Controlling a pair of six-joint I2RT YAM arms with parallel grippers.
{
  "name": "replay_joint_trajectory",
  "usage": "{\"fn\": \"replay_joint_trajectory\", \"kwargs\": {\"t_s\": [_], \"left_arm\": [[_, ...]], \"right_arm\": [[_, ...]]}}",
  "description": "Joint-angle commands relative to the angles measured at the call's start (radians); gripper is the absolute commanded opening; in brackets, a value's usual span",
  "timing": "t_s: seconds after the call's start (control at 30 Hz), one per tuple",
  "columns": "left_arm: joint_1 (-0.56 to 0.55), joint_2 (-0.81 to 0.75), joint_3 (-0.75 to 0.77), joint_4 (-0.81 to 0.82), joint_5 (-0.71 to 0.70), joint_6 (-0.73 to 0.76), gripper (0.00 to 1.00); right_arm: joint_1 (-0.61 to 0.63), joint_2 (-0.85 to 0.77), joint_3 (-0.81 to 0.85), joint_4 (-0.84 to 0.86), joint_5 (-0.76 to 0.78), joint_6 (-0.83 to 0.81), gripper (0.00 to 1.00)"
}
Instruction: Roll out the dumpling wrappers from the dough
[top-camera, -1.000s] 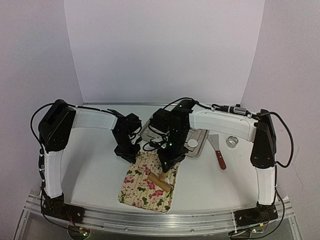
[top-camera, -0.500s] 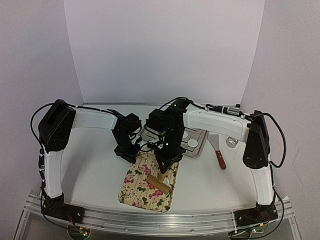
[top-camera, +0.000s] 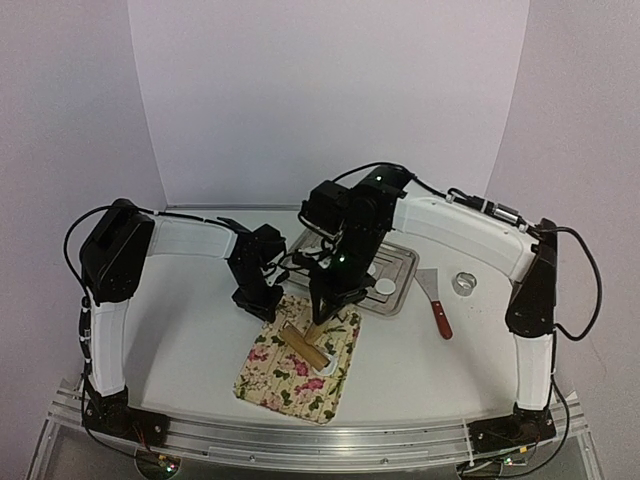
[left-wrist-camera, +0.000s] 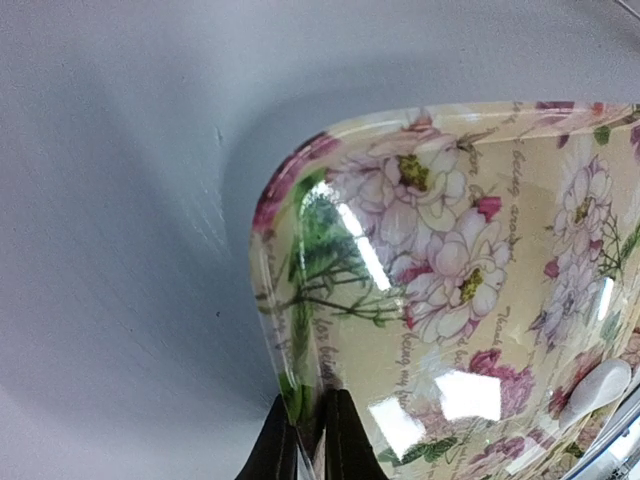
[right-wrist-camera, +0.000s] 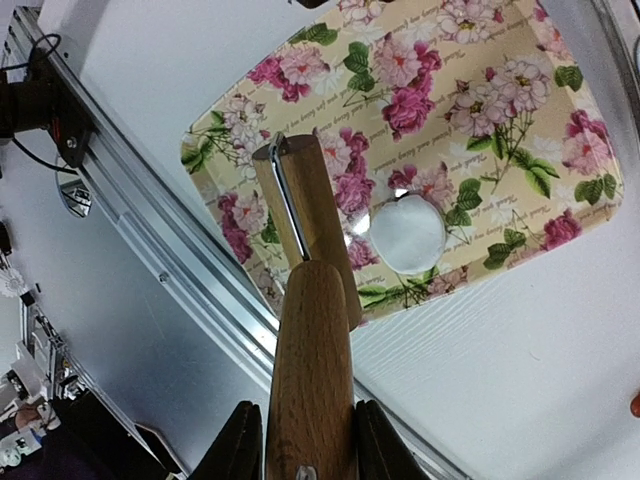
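Right gripper (right-wrist-camera: 308, 440) clasped the roller (right-wrist-camera: 300, 230); left gripper (left-wrist-camera: 308, 425) pinched the floral tray (left-wrist-camera: 450, 250) at its corner. Advised lowering the roller squarely onto the tray's wrapper (right-wrist-camera: 408, 232).

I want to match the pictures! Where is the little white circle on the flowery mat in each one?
Top view: white circle on the mat's near-right part.
Left wrist: probably the white blob, bottom right.
Right wrist: middle, beside the wooden roller.
Shared landmark: the flowery mat.
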Motion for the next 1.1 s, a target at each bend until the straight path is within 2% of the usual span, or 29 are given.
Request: {"fn": "replay_joint_trajectory", "kwargs": {"t_s": [0.0, 0.27, 0.47, 0.9, 1.0, 1.07], "left_arm": [[0.009, 0.026, 0.034, 0.022, -0.047, 0.017, 0.15], [0.009, -0.075, -0.048, 0.024, -0.042, -0.095, 0.30], [0.009, -0.185, -0.168, 0.074, 0.032, -0.178, 0.41], [0.007, -0.239, -0.310, 0.124, 0.141, -0.208, 0.49], [0.003, -0.228, -0.317, 0.137, 0.156, -0.204, 0.49], [0.002, -0.217, -0.320, 0.136, 0.152, -0.201, 0.45]], "right_arm": [[-0.033, -0.115, -0.041, -0.257, 0.015, 0.094, 0.00], [-0.081, -0.112, -0.155, -0.177, 0.010, 0.153, 0.00], [-0.085, -0.050, -0.134, -0.112, -0.001, 0.167, 0.00], [-0.084, 0.065, -0.046, -0.123, 0.059, 0.156, 0.00], [-0.085, 0.082, -0.042, -0.123, 0.058, 0.151, 0.00], [-0.085, 0.096, -0.039, -0.123, 0.055, 0.148, 0.00]]}}
